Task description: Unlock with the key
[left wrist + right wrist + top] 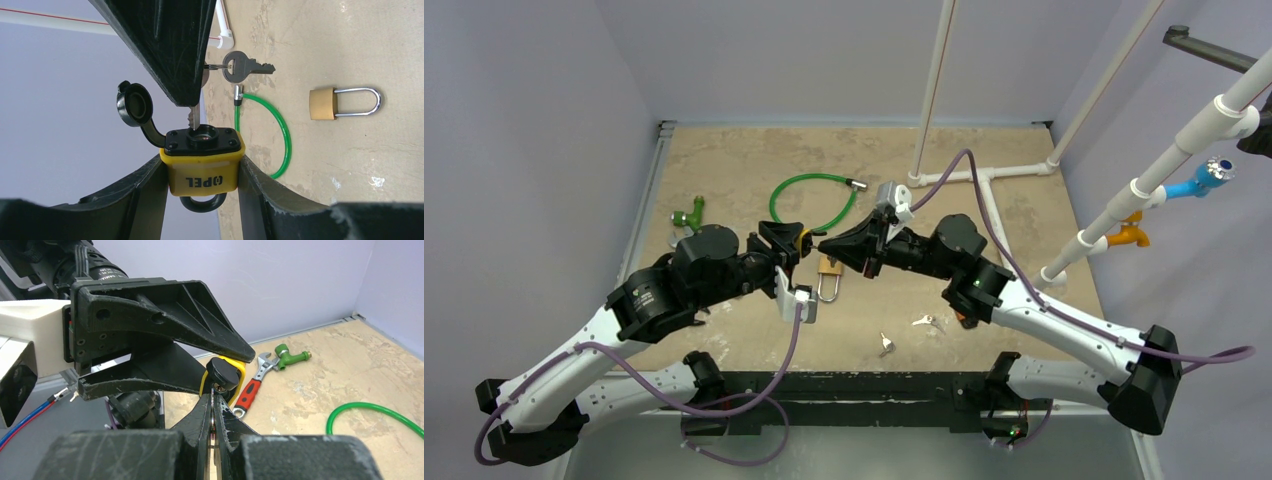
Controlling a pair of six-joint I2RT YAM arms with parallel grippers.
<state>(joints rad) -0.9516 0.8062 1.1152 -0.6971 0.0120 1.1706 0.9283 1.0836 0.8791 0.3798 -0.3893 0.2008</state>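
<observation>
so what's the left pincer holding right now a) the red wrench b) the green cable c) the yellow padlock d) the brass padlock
c: the left pincer is clamped on both sides of the yellow padlock, while the brass padlock lies apart on the table

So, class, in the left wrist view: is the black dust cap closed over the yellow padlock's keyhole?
No, the dust cap hangs flipped open beside the yellow padlock, leaving the keyhole bare at the key tip.

key [193, 116]: bow hidden between right gripper [212, 399] fingers
yellow padlock [202, 167]: shackle mostly hidden behind body
loose key [885, 344]: too small to read
</observation>
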